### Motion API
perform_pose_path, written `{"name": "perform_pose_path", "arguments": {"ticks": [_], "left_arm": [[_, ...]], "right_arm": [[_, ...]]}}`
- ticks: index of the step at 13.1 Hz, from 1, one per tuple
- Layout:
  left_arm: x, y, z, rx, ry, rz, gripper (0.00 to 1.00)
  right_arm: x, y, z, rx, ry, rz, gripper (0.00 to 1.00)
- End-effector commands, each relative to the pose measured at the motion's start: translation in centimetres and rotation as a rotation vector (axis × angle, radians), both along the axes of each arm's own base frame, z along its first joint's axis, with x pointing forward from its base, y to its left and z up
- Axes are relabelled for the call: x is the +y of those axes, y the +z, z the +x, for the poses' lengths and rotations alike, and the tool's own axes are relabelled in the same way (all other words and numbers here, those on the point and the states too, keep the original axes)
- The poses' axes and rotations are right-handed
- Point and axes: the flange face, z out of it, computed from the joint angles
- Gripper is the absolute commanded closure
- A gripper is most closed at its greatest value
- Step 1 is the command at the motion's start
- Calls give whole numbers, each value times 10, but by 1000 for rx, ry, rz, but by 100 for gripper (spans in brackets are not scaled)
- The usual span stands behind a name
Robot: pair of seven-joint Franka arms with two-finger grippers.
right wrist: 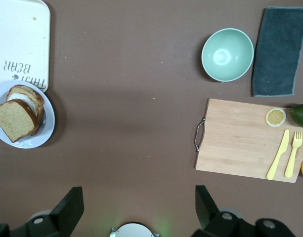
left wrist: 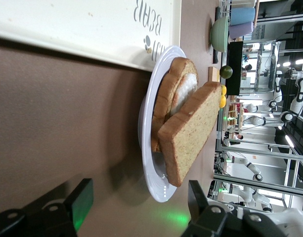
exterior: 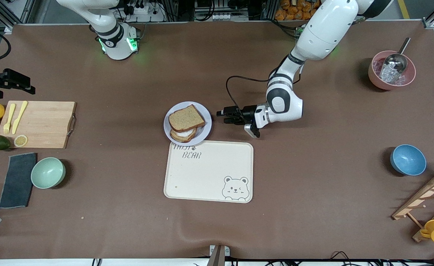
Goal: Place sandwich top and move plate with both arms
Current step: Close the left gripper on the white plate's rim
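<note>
The pale plate [exterior: 204,130] sits mid-table, its nearer edge overlapping the far corner of the bear tray [exterior: 209,173]. On it the plain sandwich top [exterior: 186,118] lies askew over a lower slice with white egg [exterior: 183,135]. My left gripper [exterior: 220,112] is open and empty, low over the table beside the plate toward the left arm's end. In the left wrist view [left wrist: 139,195] the plate rim [left wrist: 150,165] and the sandwich top [left wrist: 188,133] lie just ahead of its fingers. My right gripper [right wrist: 136,197] is open and empty, high above the table by its base; the plate [right wrist: 46,129] shows far off.
A wooden cutting board [exterior: 39,123] with a yellow knife and fork, a green bowl [exterior: 48,172] and a dark cloth [exterior: 17,180] lie toward the right arm's end. A blue bowl [exterior: 407,159], a pink bowl with scoop [exterior: 391,70] and a wooden rack [exterior: 427,203] lie toward the left arm's end.
</note>
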Motion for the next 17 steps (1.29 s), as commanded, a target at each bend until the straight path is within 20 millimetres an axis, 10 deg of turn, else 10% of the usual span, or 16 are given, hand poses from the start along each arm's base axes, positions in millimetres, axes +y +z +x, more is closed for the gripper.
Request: {"name": "perform_pose_path", "arguments": {"ticks": [1, 12, 15, 17], "left_arm": [[-11, -9, 1, 3, 23, -48, 19], [-31, -24, 6, -7, 4, -131, 30], [-36, -39, 7, -21, -3, -132, 36], [-41, -42, 6, -17, -2, -136, 40]], "right_arm": [[0, 7, -1, -13, -4, 20, 0], [-37, 20, -7, -29, -113, 39, 0], [-77, 45, -19, -58, -192, 42, 0], [-59, 53, -18, -60, -164, 31, 0]]}}
